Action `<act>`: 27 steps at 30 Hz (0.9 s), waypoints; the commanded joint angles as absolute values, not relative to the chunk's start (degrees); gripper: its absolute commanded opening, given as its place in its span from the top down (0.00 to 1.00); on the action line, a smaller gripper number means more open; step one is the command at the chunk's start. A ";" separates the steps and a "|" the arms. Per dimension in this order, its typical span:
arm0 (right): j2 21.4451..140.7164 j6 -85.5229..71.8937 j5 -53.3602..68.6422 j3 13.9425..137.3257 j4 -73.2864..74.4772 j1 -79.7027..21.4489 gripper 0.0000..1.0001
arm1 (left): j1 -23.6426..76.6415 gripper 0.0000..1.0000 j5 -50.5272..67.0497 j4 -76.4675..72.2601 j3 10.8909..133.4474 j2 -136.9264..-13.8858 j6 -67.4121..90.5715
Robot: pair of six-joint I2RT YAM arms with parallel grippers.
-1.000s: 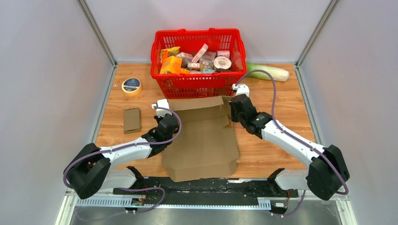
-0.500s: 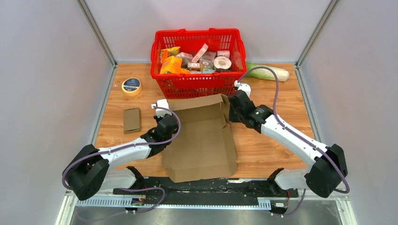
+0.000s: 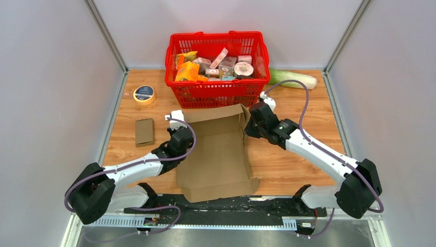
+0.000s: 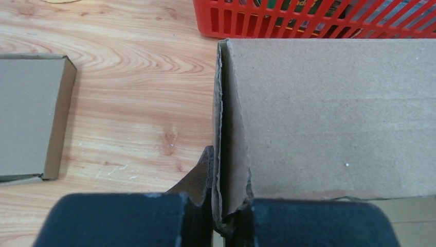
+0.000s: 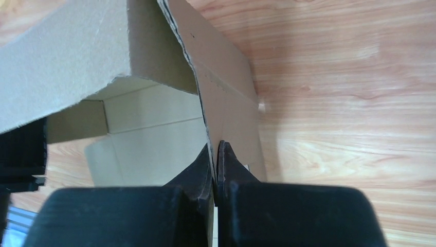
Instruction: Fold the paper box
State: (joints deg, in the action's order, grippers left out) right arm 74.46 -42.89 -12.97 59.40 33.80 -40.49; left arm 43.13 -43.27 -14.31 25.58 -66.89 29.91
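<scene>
The brown cardboard box (image 3: 218, 154) lies in the middle of the table with its far flap and both side walls raised. My left gripper (image 3: 181, 135) is shut on the box's left wall; in the left wrist view the wall's edge (image 4: 224, 139) stands between the fingertips. My right gripper (image 3: 252, 126) is shut on the right wall; in the right wrist view the thin wall (image 5: 226, 113) runs up from between the closed fingertips, with the box's inside (image 5: 149, 139) to its left.
A red basket (image 3: 217, 95) full of groceries stands just behind the box. A tape roll (image 3: 144, 94) and a small flat cardboard piece (image 3: 144, 131) lie at the left. A long green vegetable (image 3: 294, 78) lies at the back right.
My right gripper has moved left and pushed the standing right wall slightly inward. The box has narrowed. My left gripper has stayed nearly in place, still holding the left wall.
</scene>
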 commanded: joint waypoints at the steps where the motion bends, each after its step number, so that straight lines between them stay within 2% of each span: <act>1: 73.39 -58.00 -7.29 55.38 21.37 -41.39 1.00 | 43.68 1.00 -38.50 -9.67 23.64 -66.10 32.17; 7: 75.06 -67.75 -9.57 52.04 15.30 -44.03 1.00 | 43.68 1.00 -37.62 -10.55 23.73 -66.71 32.61; 13: 74.18 -81.44 -16.96 46.68 10.03 -47.81 1.00 | 43.68 1.00 -37.18 -10.90 23.47 -67.06 32.87; 21: 74.53 -83.86 -23.02 46.23 5.98 -48.61 0.98 | 43.68 1.00 -37.44 -10.55 22.59 -66.18 32.96; 25: 74.09 -67.28 -24.52 50.61 11.40 -48.69 0.73 | 43.68 1.00 -37.44 -9.85 22.68 -65.57 32.78; 26: 73.74 -63.84 -24.87 50.89 13.95 -48.95 0.56 | 43.77 1.00 -37.44 -9.50 22.59 -65.31 32.78; 27: 73.22 -57.54 -24.79 50.19 14.93 -48.96 0.49 | 43.68 1.00 -37.62 -9.32 22.24 -64.78 32.70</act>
